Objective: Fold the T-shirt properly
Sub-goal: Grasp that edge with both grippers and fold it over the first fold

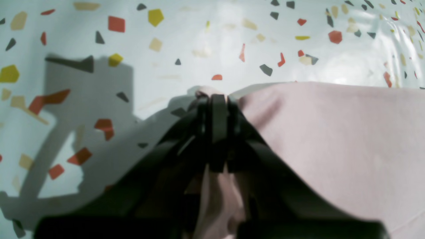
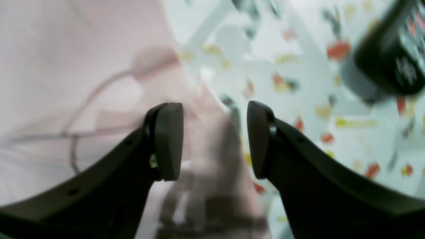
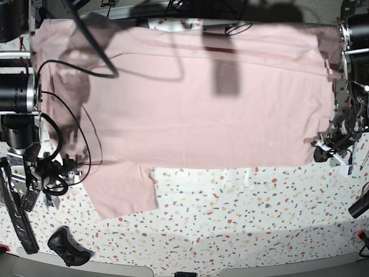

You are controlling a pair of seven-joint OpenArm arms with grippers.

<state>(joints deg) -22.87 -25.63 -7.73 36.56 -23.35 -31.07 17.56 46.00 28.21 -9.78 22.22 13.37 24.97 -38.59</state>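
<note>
The pale pink T-shirt (image 3: 190, 104) lies spread flat across the speckled table, plain side up, with one sleeve (image 3: 121, 193) pointing toward the front left. My left gripper (image 1: 217, 98) is shut on the shirt's edge (image 1: 332, 139); in the base view it sits at the shirt's right front corner (image 3: 330, 147). My right gripper (image 2: 214, 139) is open, its pads (image 2: 169, 139) apart above a blurred pink fold at the shirt's edge (image 2: 66, 66). In the base view it is at the shirt's left side (image 3: 57, 172).
The terrazzo-patterned table (image 3: 230, 219) shows in front of the shirt. A black controller-like object (image 3: 66, 242) lies at the front left and shows blurred in the right wrist view (image 2: 391, 59). Black cables (image 3: 86, 69) drape over the shirt's left part. A black item (image 3: 360, 205) sits at the right edge.
</note>
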